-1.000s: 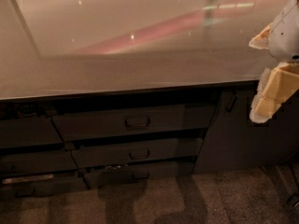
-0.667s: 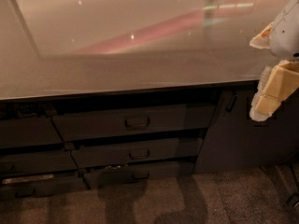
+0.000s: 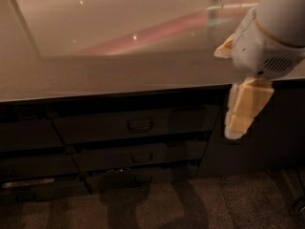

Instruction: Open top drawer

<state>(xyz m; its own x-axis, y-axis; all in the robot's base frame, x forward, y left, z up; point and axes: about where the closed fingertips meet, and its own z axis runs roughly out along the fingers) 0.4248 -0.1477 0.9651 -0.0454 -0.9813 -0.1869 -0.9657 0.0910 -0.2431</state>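
The top drawer (image 3: 95, 128) is a wide dark front panel just under the countertop, with a small loop handle (image 3: 139, 125) at its centre. It sits flush with the fronts around it. My gripper (image 3: 245, 106) hangs at the right, white and cream, below the arm's white wrist housing (image 3: 271, 42). It is in front of the counter edge, to the right of the drawer and higher than it, well clear of the handle and touching nothing.
A glossy countertop (image 3: 119, 46) spans the upper half. Two slimmer drawers (image 3: 138, 157) lie below the top one, with more dark fronts (image 3: 28, 137) to the left. A dark cabinet door (image 3: 276, 132) stands behind the gripper. Carpet (image 3: 190, 204) covers the floor.
The arm has swung left, further into view, and now looks larger. The gripper is nearer the drawer's right end. The drawer has not moved.
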